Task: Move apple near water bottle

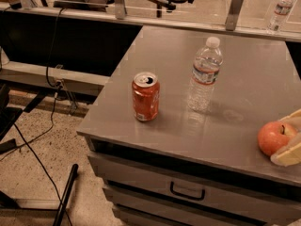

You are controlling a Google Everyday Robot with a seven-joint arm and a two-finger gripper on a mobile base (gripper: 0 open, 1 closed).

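Edges matter most at the front: the surface (pixel 249 69) ends just on the near side of the claw (pixel 279 140), with a drawer (pixel 187 192) under that lip and bare floor beyond the side edge, well away from the claw. The claw enters from the right border of the view, low over the front right part of the surface. It is closing: its two pale fingers (pixel 288 153) are drawing together. The apple (pixel 273 136) sits between them, one finger at its far right shoulder and the other at its near right side, the stem pointing up toward the far finger.

Open steel stretches away from the claw to the left and to the back. The bottle (pixel 204 74) stands upright well apart from the claw, farther back and to its left, with bare surface between it and the apple. The can (pixel 146 97) stands upright farther left still, beyond the bottle, nearer the side edge. A small bottle (pixel 282 8) stands far behind the claw, past the back rail.
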